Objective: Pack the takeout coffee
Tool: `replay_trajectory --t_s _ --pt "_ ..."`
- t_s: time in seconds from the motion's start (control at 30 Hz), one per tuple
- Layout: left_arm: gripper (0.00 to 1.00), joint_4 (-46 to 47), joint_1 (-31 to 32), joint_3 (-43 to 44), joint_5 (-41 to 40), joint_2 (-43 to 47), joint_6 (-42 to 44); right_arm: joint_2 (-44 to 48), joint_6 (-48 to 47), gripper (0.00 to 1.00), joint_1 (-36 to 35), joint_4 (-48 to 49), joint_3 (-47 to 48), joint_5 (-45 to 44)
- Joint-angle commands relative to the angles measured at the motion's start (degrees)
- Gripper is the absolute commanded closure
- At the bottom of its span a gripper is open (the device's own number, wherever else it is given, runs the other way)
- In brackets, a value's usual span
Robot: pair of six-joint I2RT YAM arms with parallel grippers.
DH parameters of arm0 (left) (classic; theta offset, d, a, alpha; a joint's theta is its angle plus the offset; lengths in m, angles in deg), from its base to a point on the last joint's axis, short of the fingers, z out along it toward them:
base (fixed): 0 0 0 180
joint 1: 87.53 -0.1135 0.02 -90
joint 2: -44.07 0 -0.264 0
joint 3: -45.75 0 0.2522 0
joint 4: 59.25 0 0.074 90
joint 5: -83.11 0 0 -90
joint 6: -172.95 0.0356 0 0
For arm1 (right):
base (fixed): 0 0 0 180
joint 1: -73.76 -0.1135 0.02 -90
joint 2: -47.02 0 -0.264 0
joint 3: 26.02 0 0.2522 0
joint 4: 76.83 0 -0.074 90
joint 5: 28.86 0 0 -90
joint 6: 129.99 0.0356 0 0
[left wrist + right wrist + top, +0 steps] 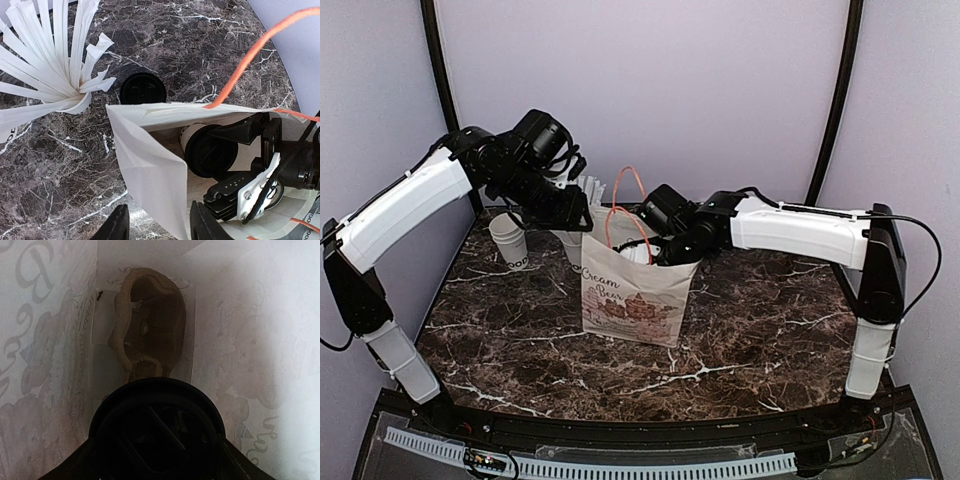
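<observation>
The takeout coffee (pixel 210 152), a white cup with a black dome lid, hangs tipped on its side inside the mouth of the white paper bag (pixel 632 290). My right gripper (pixel 210 165) is shut on it, one finger on each side of the cup. In the right wrist view the lid (pixel 157 432) fills the lower frame and the bag's printed walls (pixel 45 340) rise all round. My left gripper (pixel 155 225) stands open astride the bag's left wall (pixel 150 170), one finger outside and one inside. From above it sits at the bag's upper left rim (pixel 582 215).
A brown moulded-pulp cup carrier lies on the bag's floor below the cup. Beside the bag on the marble table (pixel 60 165) are a loose black lid (pixel 143 90), a cup bristling with white straws (pixel 50 55) and a stack of lidless white cups (pixel 508 240). Orange handles (pixel 250 55) arch over the bag.
</observation>
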Motion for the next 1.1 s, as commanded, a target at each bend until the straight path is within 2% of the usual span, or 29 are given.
replay_trajectory --t_s 0.0,0.1,0.3,0.47,0.67,0.73,0.77,0.8,1.07 --pt "0.60 2.90 -0.12 -0.91 -4.08 -0.94 -0.30 -7.51 2.66 0.26 -0.76 -8.54 -3.33 0.33" --pt "0.67 3.43 -0.15 -0.29 -4.22 -2.14 0.47 -7.72 5.68 0.26 -0.93 -8.23 -2.73 -2.04" --pt "0.99 2.87 -0.14 -0.63 -3.79 -3.81 1.10 -6.17 7.17 0.26 -0.68 -4.87 -5.31 -0.81" --pt "1.00 3.16 -0.12 -1.00 -3.02 -2.51 0.80 -5.82 7.55 0.25 -0.74 -5.66 -4.74 0.19" --pt "1.00 4.64 -0.12 -3.38 -1.50 -1.08 0.82 -2.24 8.23 0.17 -0.83 -5.78 -2.31 0.66" --pt "1.00 5.34 -0.12 -4.16 -0.94 -0.80 0.75 -1.39 8.93 0.12 -1.10 -5.79 -2.06 0.68" --pt "1.00 5.64 -0.16 -4.35 -0.59 -0.75 0.73 -1.14 9.10 0.03 -1.21 -5.83 -1.92 0.71" --pt "1.00 5.77 -0.15 -4.61 -0.53 -0.78 0.72 -0.88 9.16 0.02 -1.38 -5.91 -1.68 0.68" --pt "1.00 6.06 -0.13 -5.09 1.50 -0.49 0.18 0.82 9.20 0.01 -1.49 -6.72 2.85 3.18"
